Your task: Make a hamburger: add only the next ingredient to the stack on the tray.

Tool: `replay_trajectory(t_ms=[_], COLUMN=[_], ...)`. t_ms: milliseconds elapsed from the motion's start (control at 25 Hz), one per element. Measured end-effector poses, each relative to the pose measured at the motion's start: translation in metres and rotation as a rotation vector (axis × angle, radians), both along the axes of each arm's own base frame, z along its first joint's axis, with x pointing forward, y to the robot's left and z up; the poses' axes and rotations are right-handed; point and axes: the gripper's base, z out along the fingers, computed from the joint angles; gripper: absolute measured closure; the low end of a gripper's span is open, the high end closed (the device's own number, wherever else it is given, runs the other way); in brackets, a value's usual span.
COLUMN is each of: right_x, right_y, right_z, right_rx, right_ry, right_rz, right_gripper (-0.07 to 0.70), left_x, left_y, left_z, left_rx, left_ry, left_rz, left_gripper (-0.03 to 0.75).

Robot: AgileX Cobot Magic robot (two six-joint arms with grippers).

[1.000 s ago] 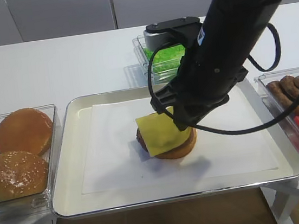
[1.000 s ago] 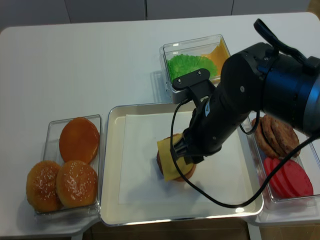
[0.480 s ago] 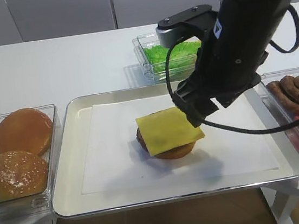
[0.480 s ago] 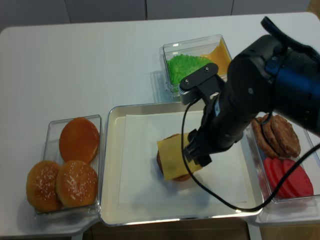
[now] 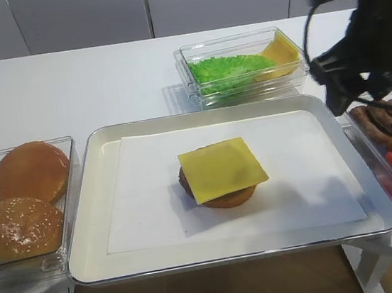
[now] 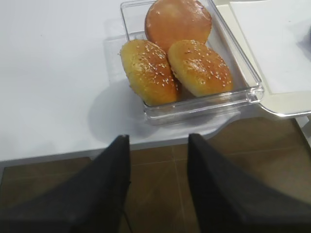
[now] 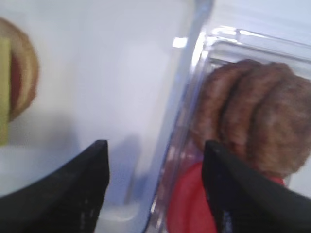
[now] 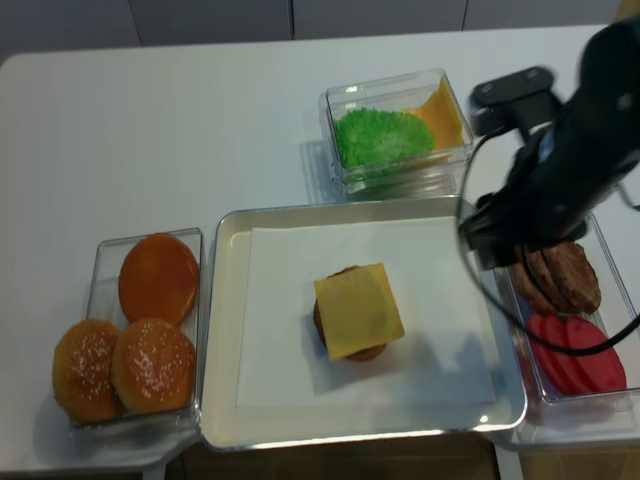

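Cheese slice (image 5: 222, 170): we see 1 thin yellow square lying flat on the stack (image 5: 220, 198), well away from both pairs of fingers and touched by neither.
Why it sits there: we judge it has been laid as the next layer; it covers the brown patty and overhangs the bun, so the patty peeks out only at the left edge.
Which way it points: being square, it has no real long axis; its edges are turned slightly off the tray's edges, and 1 corner reaches toward the tray's near right side.
Tray (image 5: 92, 202): silver with a white paper liner; the stack rests near the middle of the paper.
Right gripper (image 7: 155, 187): we see 2 dark fingers (image 7: 73, 189) spread wide with nothing between them. Below the gap is the tray's right rim, with the clear tub of brown patties (image 7: 252, 111) and red slices under the right finger.
Why it hangs there: we judge it is clear of the stack so the cheese lies undisturbed.
Left gripper (image 6: 158, 182): 2 dark fingers apart and empty, low over the table's front edge; the tub of 3 buns (image 6: 177, 58) lies just beyond the tips.
Task progress: we judge the cheese step done.
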Motion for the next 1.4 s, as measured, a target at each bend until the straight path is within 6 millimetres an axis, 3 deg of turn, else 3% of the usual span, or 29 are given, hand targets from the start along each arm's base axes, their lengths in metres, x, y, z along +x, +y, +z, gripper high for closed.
replay_trajectory(t_ms=[160, 320, 920, 1400], right_x=[0.0, -0.009, -0.074, -0.166], right_y=[-0.045, -0.077, -0.081, -0.079], right_z=[0.011, 0.023, 0.075, 0.034], right_rx=[0.003, 0.0, 0.035, 0.086], right_ry=[-0.012, -0.014, -0.151, -0.167], right_rz=[-0.119, -0.218, -0.252, -0.265], right_gripper=[0.182, 0.192, 0.203, 0.203], left_x=[0.0, 0.0, 0.0, 0.0], left_y=[0.0, 0.0, 0.0, 0.0], left_z=[0.0, 0.0, 0.0, 0.0], left_rx=[0.0, 0.0, 0.0, 0.0], left_ry=[0.0, 0.0, 0.0, 0.0], left_rz=[0.0, 0.0, 0.0, 0.0], left_gripper=[0.416, 0.416, 0.416, 0.416])
